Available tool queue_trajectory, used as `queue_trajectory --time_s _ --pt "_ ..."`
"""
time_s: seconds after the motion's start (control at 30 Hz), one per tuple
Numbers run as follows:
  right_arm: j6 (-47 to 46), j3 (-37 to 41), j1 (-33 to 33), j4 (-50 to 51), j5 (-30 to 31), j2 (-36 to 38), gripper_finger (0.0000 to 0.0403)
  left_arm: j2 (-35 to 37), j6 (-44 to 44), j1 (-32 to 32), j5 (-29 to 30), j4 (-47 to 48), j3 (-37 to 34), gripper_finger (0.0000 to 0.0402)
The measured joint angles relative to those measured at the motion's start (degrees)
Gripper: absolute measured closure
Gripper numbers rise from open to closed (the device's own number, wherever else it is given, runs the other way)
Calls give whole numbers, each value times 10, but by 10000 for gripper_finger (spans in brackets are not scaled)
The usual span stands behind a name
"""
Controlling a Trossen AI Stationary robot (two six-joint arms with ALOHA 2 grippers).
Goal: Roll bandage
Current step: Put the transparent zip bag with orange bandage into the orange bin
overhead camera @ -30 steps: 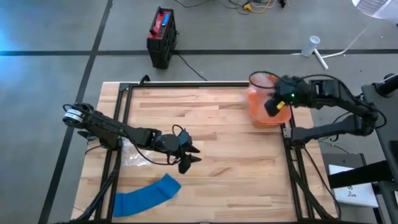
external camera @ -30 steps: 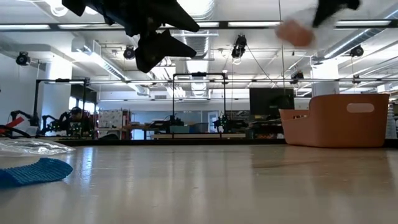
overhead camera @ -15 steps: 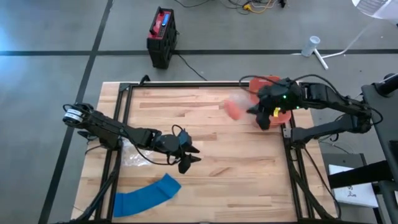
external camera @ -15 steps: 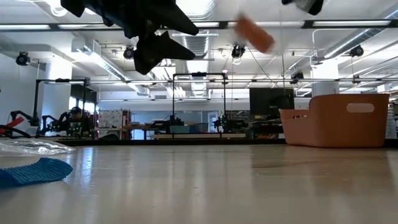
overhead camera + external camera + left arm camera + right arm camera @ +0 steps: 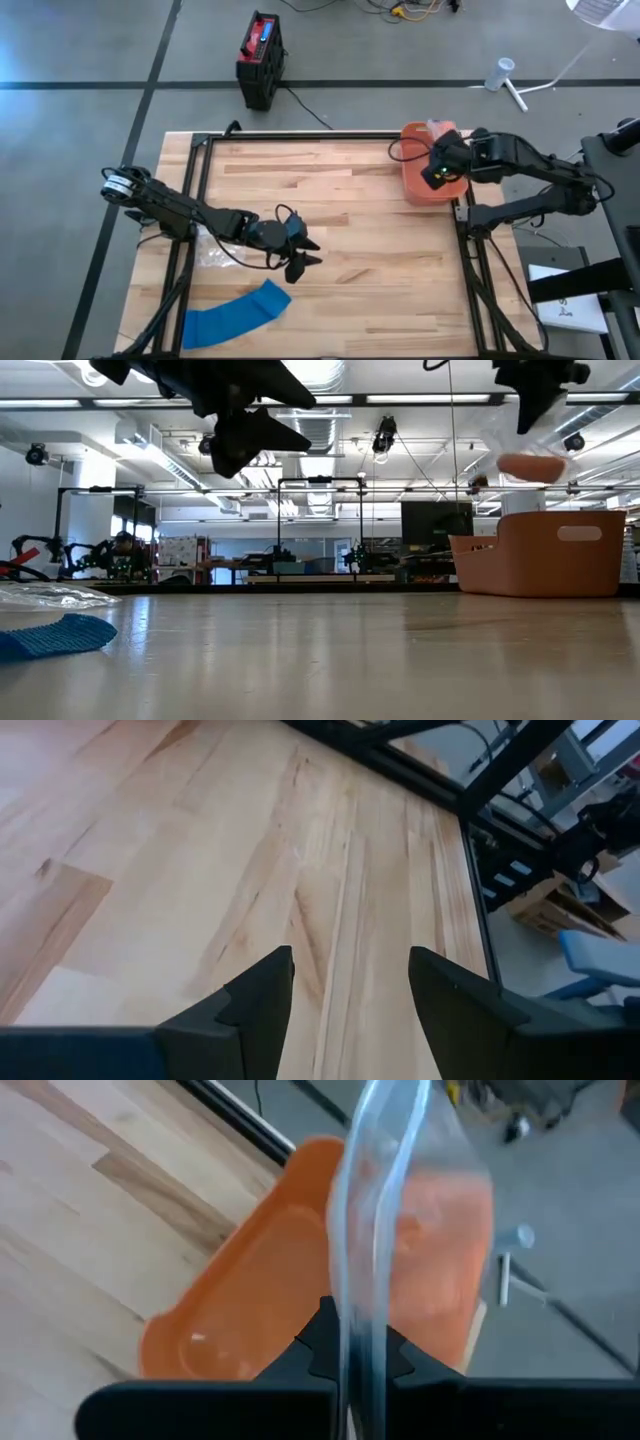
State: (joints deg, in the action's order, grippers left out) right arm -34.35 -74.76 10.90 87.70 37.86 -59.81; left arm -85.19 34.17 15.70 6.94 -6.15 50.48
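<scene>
A clear plastic bag [image 5: 385, 1190] is pinched edge-on between the closed fingers of the right gripper [image 5: 350, 1348]. Something orange is seen blurred through the bag. An orange bin [image 5: 250, 1300] is seen beyond, resting on the wooden table [image 5: 70, 1210].

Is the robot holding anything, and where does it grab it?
The right end effector pinches the top edge of a clear plastic bag. The left end effector holds nothing.

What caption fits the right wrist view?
Right pincer shut on a clear plastic bag above the orange bin.
</scene>
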Motion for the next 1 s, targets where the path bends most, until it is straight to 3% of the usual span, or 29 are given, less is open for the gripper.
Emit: queue_trajectory --time_s 0.23,0.43,0.7,1.0 --pt "88 77 25 -93 20 0 403 0 -6 0 2 -14 0 209" --pt "91 142 91 -97 87 -3 403 0 -7 0 2 -14 -1 209" --pt "155 206 136 -200 77 -13 401 0 -21 0 2 -14 -5 209" --pt "239 208 147 -217 97 -65 331 0 -21 0 2 -15 -5 209"
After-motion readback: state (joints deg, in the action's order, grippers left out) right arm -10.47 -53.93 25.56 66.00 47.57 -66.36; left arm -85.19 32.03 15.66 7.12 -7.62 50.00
